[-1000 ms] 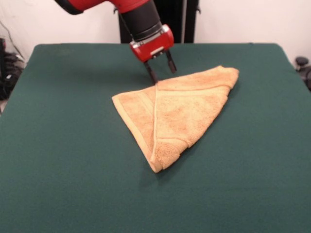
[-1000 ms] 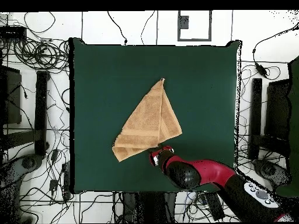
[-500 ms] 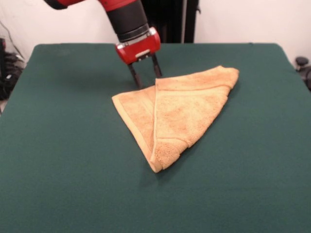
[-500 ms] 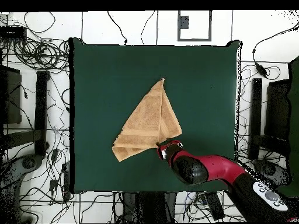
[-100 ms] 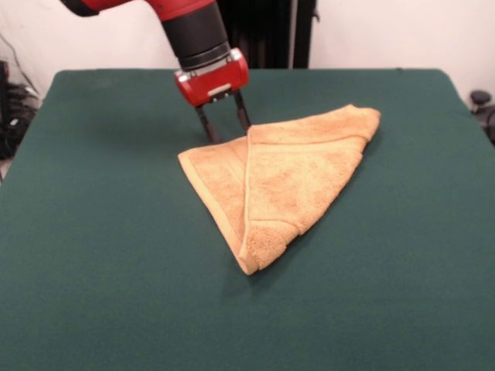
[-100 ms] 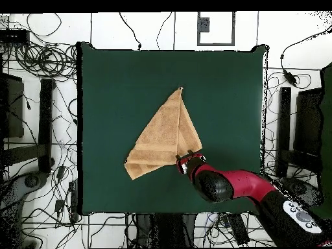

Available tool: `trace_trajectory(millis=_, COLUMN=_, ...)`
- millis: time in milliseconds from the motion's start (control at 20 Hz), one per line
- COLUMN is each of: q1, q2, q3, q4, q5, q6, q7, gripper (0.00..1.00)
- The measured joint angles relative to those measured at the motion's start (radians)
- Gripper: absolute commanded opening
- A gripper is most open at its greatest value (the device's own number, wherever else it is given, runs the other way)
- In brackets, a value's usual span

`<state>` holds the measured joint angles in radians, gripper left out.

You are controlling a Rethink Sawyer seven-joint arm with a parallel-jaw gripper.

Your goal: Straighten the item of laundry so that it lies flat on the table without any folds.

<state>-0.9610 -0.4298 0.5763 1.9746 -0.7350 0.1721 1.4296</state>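
1. The towel (image 5: 282, 182) in the front view lies near the middle of the green table (image 5: 100, 255), folded over itself into a rough triangle. A hemmed fold edge runs from the far edge down to the near tip, and one corner points to the picture's right.
2. In that view the tool (image 5: 225, 126) hangs on the red and black arm just behind the towel's far edge, above the top of that fold line. Its two dark fingers (image 5: 206, 127) are spread apart and hold nothing; whether the tips touch the cloth I cannot tell.
3. Against the front pictures of a moment ago, the tool has slid along the far edge toward the picture's left, while the towel keeps the same shape and place.
4. In the overhead view the towel (image 6: 165, 136) sits a little left of the table's centre, and the tool (image 6: 190, 157) meets its lower right corner. Earlier overhead pictures show it further left along the lower edge.
5. To do this step well, I judge the tool should catch only the upper layer at that corner, close firmly, then draw the flap back over the fold line, low and slow, so the bottom layer does not drag.
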Motion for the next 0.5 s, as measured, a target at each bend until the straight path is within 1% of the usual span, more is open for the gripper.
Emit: trace_trajectory(millis=500, q1=0.032, q2=0.008, q3=0.000, q4=-0.013, q5=-0.040, q6=0.000, q7=0.000, gripper=1.00)
